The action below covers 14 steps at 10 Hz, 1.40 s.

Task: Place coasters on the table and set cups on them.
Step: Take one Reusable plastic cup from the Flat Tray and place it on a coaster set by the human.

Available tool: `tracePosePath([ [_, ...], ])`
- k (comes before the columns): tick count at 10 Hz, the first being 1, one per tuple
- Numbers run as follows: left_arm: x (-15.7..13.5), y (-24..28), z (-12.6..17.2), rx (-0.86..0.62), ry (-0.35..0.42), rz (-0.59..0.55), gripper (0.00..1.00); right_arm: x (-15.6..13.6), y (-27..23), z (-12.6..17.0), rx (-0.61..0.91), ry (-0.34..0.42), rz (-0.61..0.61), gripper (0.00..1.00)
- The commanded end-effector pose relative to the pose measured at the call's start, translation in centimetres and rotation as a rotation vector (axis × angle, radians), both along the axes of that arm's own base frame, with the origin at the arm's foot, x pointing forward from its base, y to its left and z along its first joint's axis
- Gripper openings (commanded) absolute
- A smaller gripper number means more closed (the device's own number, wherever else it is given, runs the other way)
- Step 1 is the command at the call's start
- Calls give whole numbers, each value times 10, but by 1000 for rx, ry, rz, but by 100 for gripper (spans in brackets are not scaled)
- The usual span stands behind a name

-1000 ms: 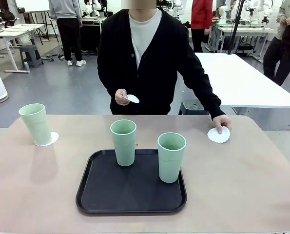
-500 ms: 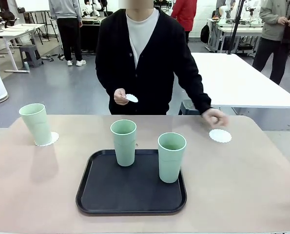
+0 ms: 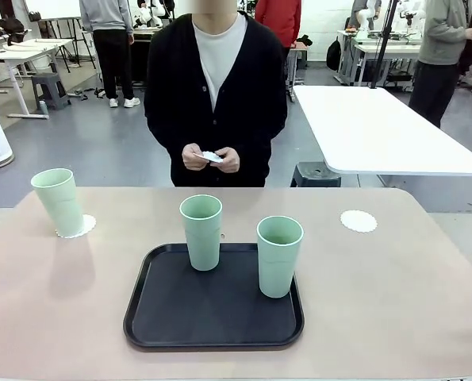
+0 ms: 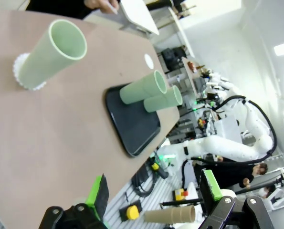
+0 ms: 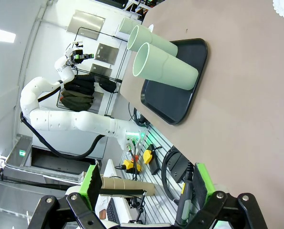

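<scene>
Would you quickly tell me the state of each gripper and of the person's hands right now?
Left gripper: open, holding nothing.
Right gripper: open, holding nothing.
Person's hands: together at the waist, holding a coaster.

Front frame, lower centre: tray [image 3: 212, 317] on the bench [image 3: 394, 302]. On the tray stand a rear-left cup [image 3: 201, 232] and a front-right cup [image 3: 279, 255]. Left of frame: third cup [image 3: 59, 202] standing on a coaster [image 3: 83, 226]. Right of frame: bare coaster [image 3: 358, 221] on the bench, well apart from the tray. Upper centre, behind the bench: person's hands [image 3: 229, 162] together, holding a third coaster [image 3: 212, 156].
</scene>
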State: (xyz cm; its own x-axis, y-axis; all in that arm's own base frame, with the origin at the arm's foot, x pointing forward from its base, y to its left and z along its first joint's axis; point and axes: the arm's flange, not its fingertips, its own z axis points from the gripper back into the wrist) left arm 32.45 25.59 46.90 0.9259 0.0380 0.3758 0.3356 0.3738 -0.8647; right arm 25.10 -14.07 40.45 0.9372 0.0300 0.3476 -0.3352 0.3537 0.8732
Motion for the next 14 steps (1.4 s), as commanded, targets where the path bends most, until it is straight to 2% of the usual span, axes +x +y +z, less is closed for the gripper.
tracePosePath([
  [1, -2, 2, 2, -3, 1, -4, 100, 1, -1, 0, 7, -17, 1, 100],
  [2, -2, 2, 2, -3, 1, -4, 100, 0, 0, 0, 0, 0, 0, 100],
  [4, -2, 2, 2, -3, 1, -4, 100, 50, 24, 34, -210, -118, 32, 100],
  [6, -2, 2, 2, -3, 1, -4, 100, 99, 62, 65, -338, -167, 79, 100],
  [7, -2, 2, 2, -3, 1, -4, 100, 110, 83, 69, -391, -227, 165, 100],
  [10, -2, 2, 2, -3, 1, -4, 100, 113, 145, 51, -426, -518, 477, 100],
  [11, -2, 2, 2, -3, 1, -4, 100, 106, 155, 43, -424, -601, 540, 100],
  [13, -2, 2, 2, -3, 1, -4, 100, 94, 161, 37, -434, -801, 519, 100],
  [14, -2, 2, 2, -3, 1, -4, 100, 91, 162, 36, -395, -864, 495, 100],
])
